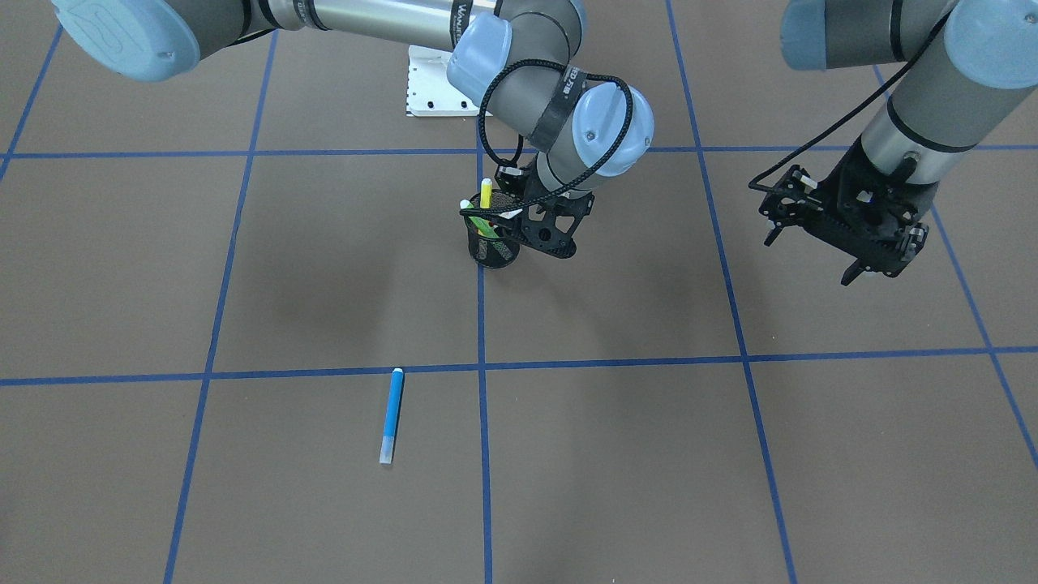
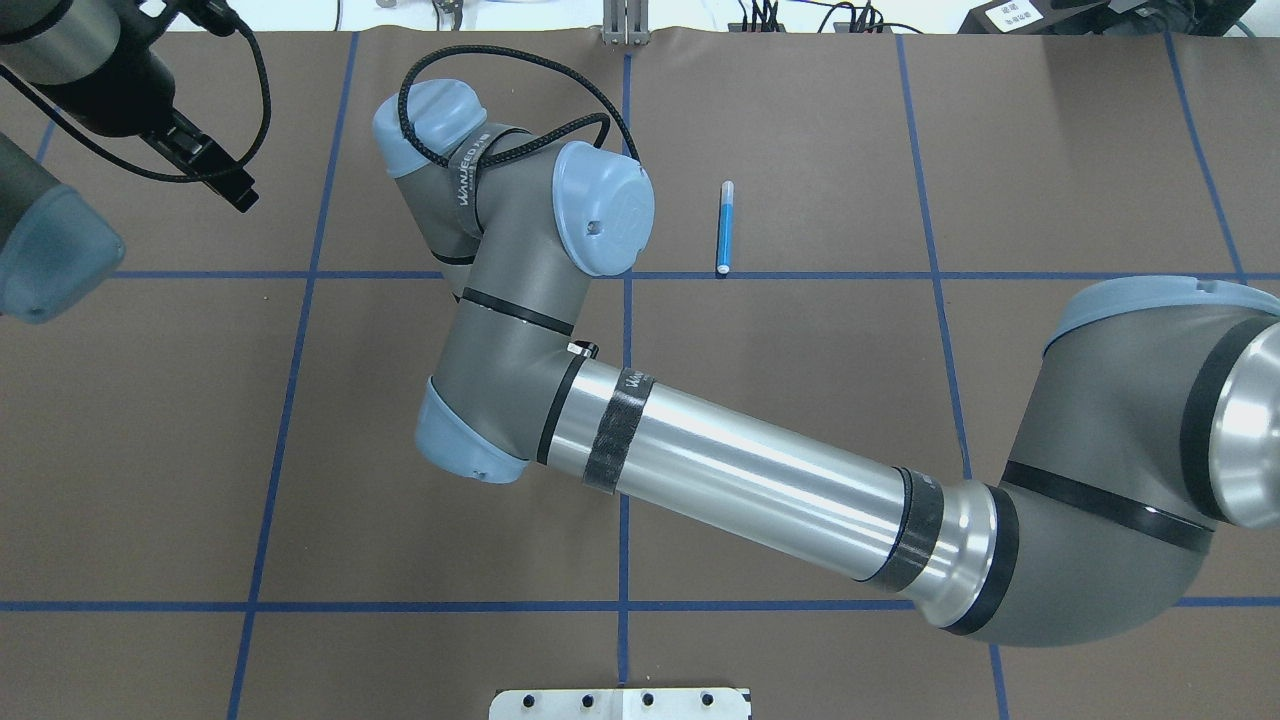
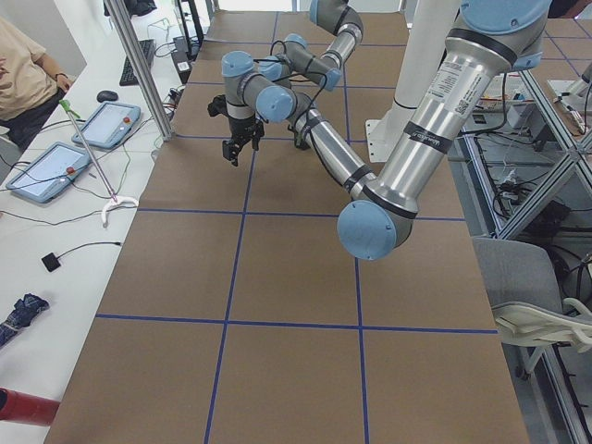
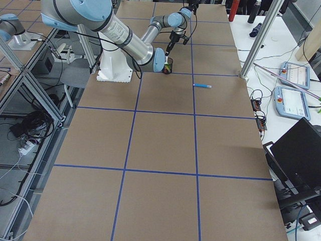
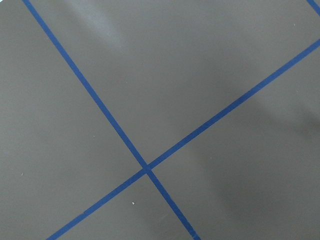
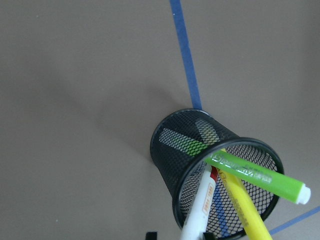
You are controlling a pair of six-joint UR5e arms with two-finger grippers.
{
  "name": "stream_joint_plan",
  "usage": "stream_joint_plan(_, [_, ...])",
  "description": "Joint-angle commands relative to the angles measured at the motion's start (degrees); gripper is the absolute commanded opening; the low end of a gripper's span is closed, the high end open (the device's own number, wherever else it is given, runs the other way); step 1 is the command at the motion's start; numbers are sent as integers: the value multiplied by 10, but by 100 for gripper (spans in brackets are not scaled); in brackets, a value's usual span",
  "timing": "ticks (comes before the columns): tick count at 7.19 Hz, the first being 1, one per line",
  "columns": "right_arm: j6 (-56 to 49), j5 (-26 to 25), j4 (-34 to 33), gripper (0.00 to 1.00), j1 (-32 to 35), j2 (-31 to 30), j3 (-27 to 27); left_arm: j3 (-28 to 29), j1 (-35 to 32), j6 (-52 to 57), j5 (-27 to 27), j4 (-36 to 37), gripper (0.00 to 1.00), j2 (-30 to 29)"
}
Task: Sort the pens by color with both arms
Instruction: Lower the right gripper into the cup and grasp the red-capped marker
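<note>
A brown bench marked into squares by blue tape lines, with two robot arms over it.

The front-facing view shows a black mesh cup standing upright on a tape line at the middle of the bench. The right arm reaches in across the bench, folds at the elbow and turns its wrist downward, so the right end effector sits just beside the cup's rim. The overhead view hides the cup entirely under this arm. The right end effector's fingers are partly spread.

Only the right wrist camera shows the cup's contents clearly: a green pen, a yellow pen and a white pen with red cap, all leaning out over the rim.

A blue pen lies flat on the bench, alone, well apart from the cup on the side far from the robot, just past a tape line.

The left arm is held off to its own side, wrist angled down. The left end effector hangs above bare bench with its fingers spread and nothing between them. Its wrist camera shows only brown surface and two crossing tape lines.
</note>
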Motion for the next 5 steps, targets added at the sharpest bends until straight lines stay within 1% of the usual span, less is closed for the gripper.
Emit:
stream_joint_plan(1, [0,0,-12,42,-1,-1,4,-1,0,-3,0,-1,99,1])
stream_joint_plan(3, [-1,0,-18,38,-1,-2,5,-2,0,-4,0,-2,99,2])
stream_joint_plan(4, [-2,0,-18,35,-1,-1,5,-2,0,-4,0,-1,99,2])
stream_joint_plan(5, [-7,0,-18,29,-1,0,5,-2,0,-3,0,-2,99,2])
